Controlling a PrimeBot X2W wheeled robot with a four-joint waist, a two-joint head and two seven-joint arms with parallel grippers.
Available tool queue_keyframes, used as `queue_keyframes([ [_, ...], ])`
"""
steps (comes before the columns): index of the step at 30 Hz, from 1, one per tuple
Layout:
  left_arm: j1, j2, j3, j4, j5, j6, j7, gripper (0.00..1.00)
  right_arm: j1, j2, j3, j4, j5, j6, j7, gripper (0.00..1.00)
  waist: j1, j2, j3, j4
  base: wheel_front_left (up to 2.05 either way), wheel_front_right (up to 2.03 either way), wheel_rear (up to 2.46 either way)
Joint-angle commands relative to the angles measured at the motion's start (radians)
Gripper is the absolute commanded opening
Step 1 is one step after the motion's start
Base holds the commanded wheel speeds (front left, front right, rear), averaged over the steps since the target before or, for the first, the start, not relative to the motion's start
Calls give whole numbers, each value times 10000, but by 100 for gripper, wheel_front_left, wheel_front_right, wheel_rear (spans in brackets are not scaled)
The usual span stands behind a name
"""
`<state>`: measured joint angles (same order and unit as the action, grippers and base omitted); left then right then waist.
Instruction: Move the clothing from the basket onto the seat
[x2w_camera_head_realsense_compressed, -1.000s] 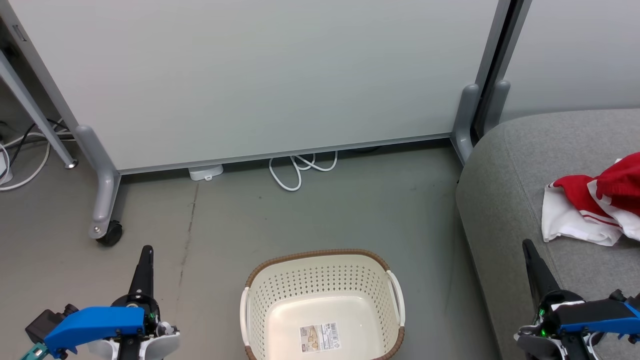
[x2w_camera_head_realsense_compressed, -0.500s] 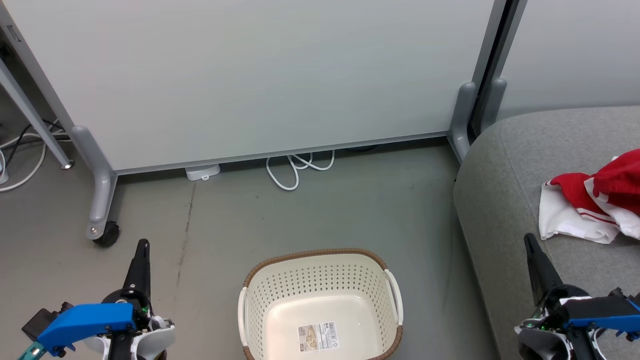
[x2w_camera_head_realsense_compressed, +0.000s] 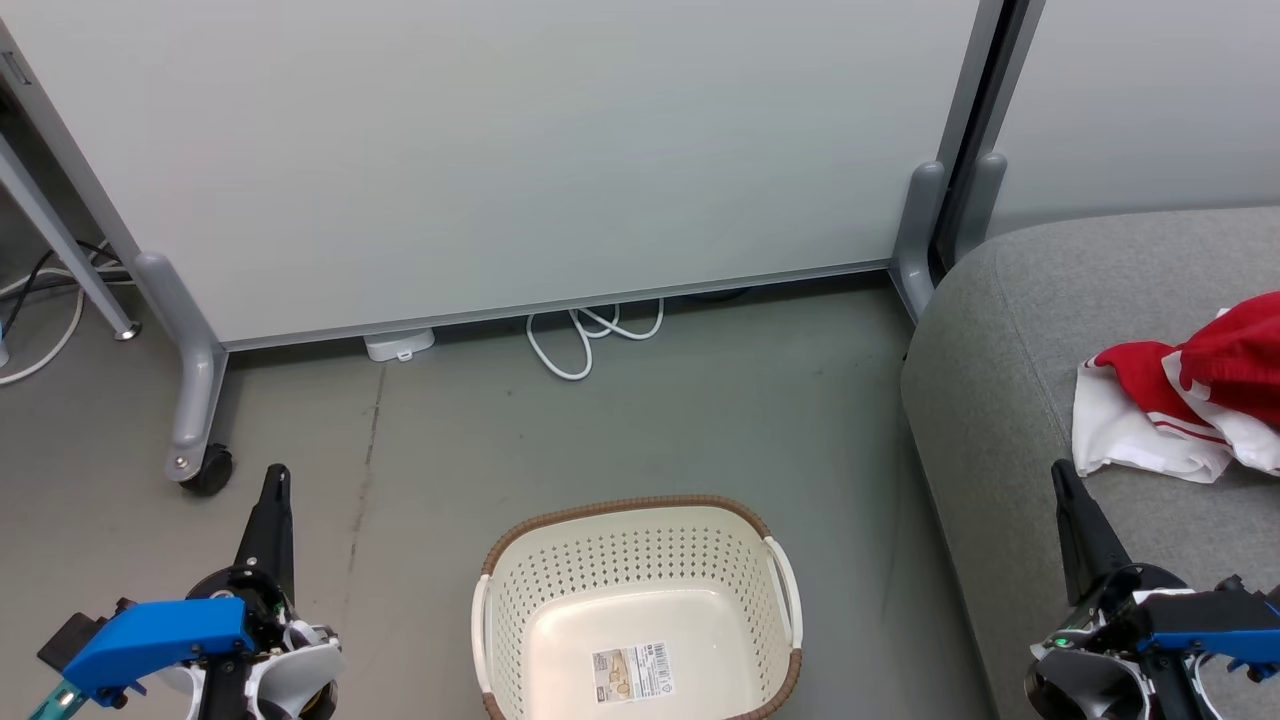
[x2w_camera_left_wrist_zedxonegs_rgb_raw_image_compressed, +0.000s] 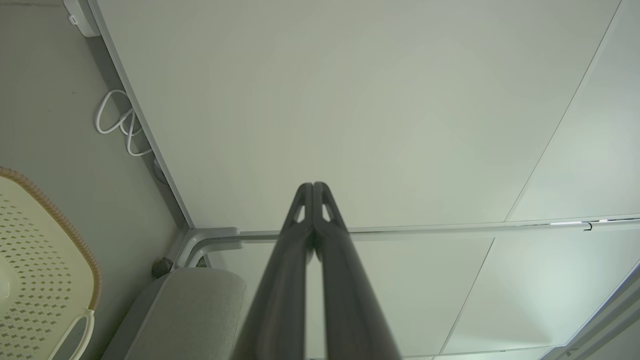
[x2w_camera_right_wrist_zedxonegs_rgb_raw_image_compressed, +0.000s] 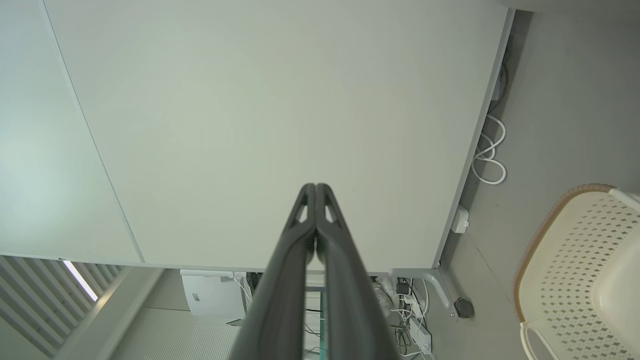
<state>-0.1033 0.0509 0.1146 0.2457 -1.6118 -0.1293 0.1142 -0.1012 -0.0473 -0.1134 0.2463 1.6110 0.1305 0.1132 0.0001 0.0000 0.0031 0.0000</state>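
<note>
Smooth grey floor (x2w_camera_head_realsense_compressed: 620, 420), pale matte partition panel (x2w_camera_head_realsense_compressed: 520, 150) behind; crumpled red-and-white fabric clothing (x2w_camera_head_realsense_compressed: 1190, 400) lies on rounded grey upholstered seat (x2w_camera_head_realsense_compressed: 1000, 350), right, apart from perforated cream plastic basket (x2w_camera_head_realsense_compressed: 640, 560) near centre; left pincer (x2w_camera_head_realsense_compressed: 275, 478), right pincer (x2w_camera_head_realsense_compressed: 1062, 478) closed, gripping nothing.

Open floor (x2w_camera_head_realsense_compressed: 850, 450) separates basket (x2w_camera_head_realsense_compressed: 630, 503) from seat (x2w_camera_head_realsense_compressed: 1000, 400), partition (x2w_camera_head_realsense_compressed: 500, 150) behind

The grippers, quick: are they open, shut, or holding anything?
Left gripper: shut, holding nothing.
Right gripper: shut, holding nothing.
</note>
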Motion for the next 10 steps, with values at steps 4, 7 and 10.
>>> queue_keyframes([
  [4, -100, -15, 32, -45, -18, -25, 38, 0, -134, -53, -19, -28, 29, 4, 30, 0, -1, 0, 0, 0, 0, 0, 0],
  [7, -100, -15, 32, -45, -17, -25, 38, 0, -128, -53, -18, -28, 30, 4, 30, 0, -1, 0, 0, 0, 0, 0, 0],
  [10, -100, -15, 31, -45, -17, -25, 37, 0, -127, -53, -18, -28, 30, 4, 29, 0, -1, 0, 0, 0, 0, 0, 0],
])
